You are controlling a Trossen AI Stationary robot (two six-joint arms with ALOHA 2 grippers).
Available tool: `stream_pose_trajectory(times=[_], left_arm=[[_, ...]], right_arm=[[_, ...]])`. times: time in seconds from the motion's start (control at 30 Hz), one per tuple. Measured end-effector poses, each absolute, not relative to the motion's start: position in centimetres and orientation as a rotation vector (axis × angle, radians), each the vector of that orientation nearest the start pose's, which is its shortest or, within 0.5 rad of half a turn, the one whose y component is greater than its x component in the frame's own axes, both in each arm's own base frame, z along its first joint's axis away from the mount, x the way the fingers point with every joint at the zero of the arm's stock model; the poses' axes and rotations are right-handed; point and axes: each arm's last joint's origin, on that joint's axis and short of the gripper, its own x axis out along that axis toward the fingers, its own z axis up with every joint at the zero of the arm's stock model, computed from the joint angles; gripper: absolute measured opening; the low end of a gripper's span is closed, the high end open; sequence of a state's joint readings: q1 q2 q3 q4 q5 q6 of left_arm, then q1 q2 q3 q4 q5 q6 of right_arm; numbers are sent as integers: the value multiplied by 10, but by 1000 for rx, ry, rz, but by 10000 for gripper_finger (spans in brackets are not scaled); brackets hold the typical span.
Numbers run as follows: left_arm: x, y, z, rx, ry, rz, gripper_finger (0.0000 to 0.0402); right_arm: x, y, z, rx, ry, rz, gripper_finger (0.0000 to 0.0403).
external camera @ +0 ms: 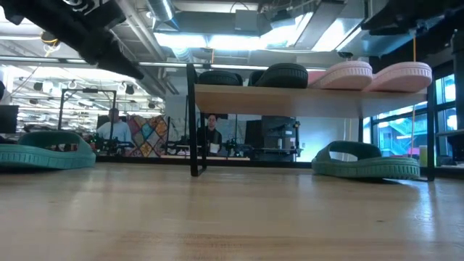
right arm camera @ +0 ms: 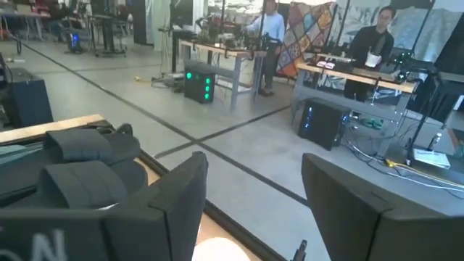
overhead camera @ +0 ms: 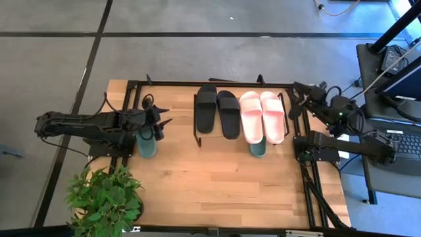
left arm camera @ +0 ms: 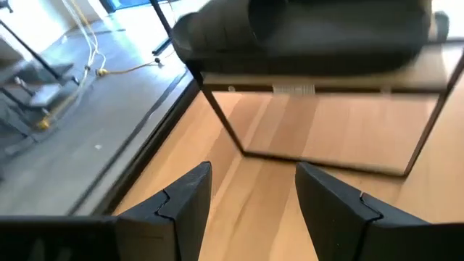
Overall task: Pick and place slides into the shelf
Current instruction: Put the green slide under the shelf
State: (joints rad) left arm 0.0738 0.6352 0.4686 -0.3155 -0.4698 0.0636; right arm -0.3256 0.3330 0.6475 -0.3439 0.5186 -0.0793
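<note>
The black-tube shelf (overhead camera: 197,135) stands at the table's far side with a raised wooden board (external camera: 312,101). The black pair (overhead camera: 217,112) and the pink pair (overhead camera: 262,115) lie sole-down on that board. One green slide (overhead camera: 258,148) lies on the table under the pink pair, also in the low view (external camera: 366,163). The other green slide (overhead camera: 146,145) lies sole-down on the table at the left (external camera: 43,148), partly under my left arm. My left gripper (overhead camera: 161,122) is open and empty above it, facing the black slide (left arm camera: 304,32). My right gripper (overhead camera: 296,105) is open and empty right of the pink pair.
A potted plant (overhead camera: 105,197) stands at the table's near left corner. Bare wood (overhead camera: 217,184) lies between the shelf and the near edge. Beyond the table, people stand at desks (right arm camera: 370,43) in the room, and equipment (overhead camera: 395,72) stands to the right.
</note>
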Motion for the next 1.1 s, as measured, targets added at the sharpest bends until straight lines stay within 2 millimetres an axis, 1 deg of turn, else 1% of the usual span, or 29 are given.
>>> stream_pose_trajectory(times=[0.1, 0.23, 0.37, 0.43, 0.63, 0.8, 0.87, 0.93, 1.0, 1.1], left_arm=[[140, 22, 234, 241, 533, 488, 192], [140, 17, 233, 272, 547, 452, 192], [141, 12, 228, 334, 607, 477, 192], [143, 10, 228, 364, 662, 484, 192], [157, 8, 245, 376, 834, 401, 192], [164, 9, 252, 363, 1020, 437, 192], [167, 11, 254, 406, 1105, 452, 192], [171, 13, 255, 468, 1185, 410, 192], [176, 14, 254, 502, 1243, 330, 192], [181, 17, 247, 456, 1297, 248, 192]], right_arm=[[66, -37, 313, -79, 58, -843, 225], [67, -38, 306, -87, 80, -842, 225], [70, -39, 302, -88, 93, -841, 225], [69, -39, 302, -88, 94, -841, 225], [70, -39, 302, -80, 90, -842, 225], [71, -39, 302, -59, 89, -842, 225], [73, -40, 301, -59, 97, -842, 225], [73, -40, 301, -59, 101, -841, 225], [75, -40, 301, -58, 107, -842, 225], [78, -41, 299, -51, 120, -842, 225]])
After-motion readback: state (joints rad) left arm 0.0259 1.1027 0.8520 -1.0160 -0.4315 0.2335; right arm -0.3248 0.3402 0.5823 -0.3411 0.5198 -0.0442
